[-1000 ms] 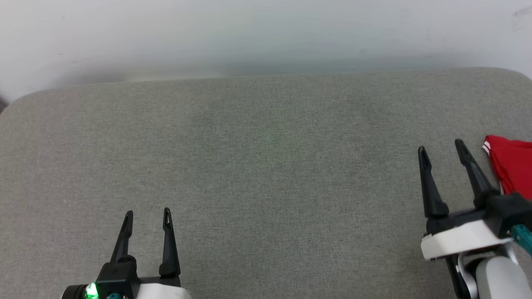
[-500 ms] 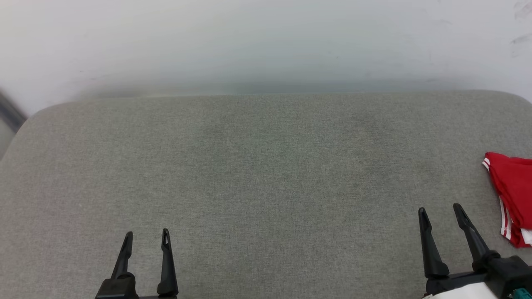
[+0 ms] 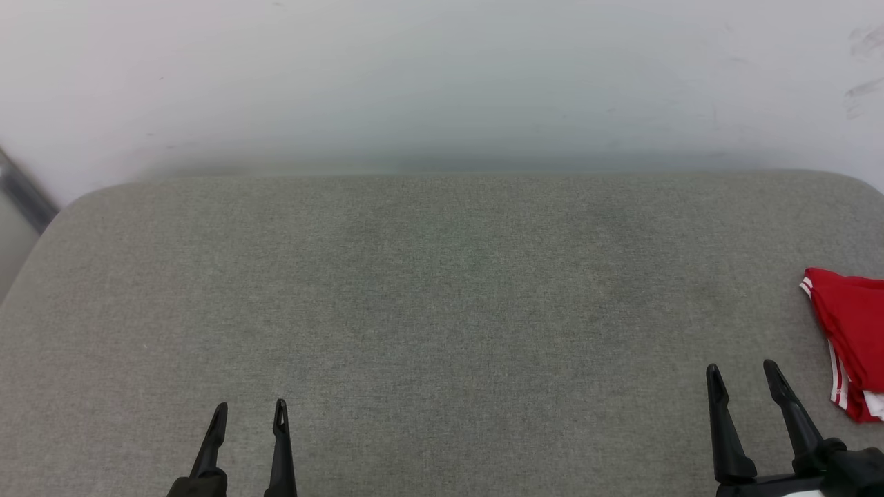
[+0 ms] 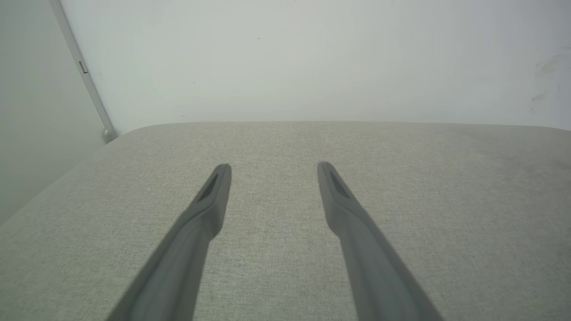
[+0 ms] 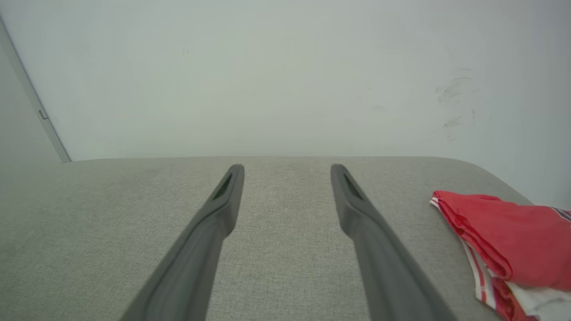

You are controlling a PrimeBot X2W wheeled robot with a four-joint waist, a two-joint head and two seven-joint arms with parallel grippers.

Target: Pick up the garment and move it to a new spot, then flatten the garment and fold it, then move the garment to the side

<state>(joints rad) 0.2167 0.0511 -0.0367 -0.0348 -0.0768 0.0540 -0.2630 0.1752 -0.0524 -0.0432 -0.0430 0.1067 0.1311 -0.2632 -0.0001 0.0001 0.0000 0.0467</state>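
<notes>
The garment point(image 3: 851, 324) lies at the right edge of the worktop point(image 3: 442, 310), a grey fabric-covered surface with rounded far corners. It is a folded red bundle, with thin white stripes and a patch of white cloth showing along its near side. In the head view the picture's right border cuts it off. In the right wrist view it sits on the worktop to the right of that arm's fingers point(image 5: 379, 258), not far from the far right corner (a sliver of dark print shows at its right end, too small to read).

The right gripper point(image 3: 741, 368) hangs over the near right part of the worktop, just beside the garment but apart from it. Its fingers are spread wide with nothing between them. The left gripper point(image 3: 250, 406) is over the near left part of the worktop, well apart from the garment. Its fingers are also spread, and bare grey fabric shows in the gap.

Behind the far edge rises a pale wall point(image 3: 442, 83) with a few dark scuff marks point(image 5: 453, 91) towards the right. A grey rail point(image 4: 84, 76) runs down the wall beyond the far left corner.
</notes>
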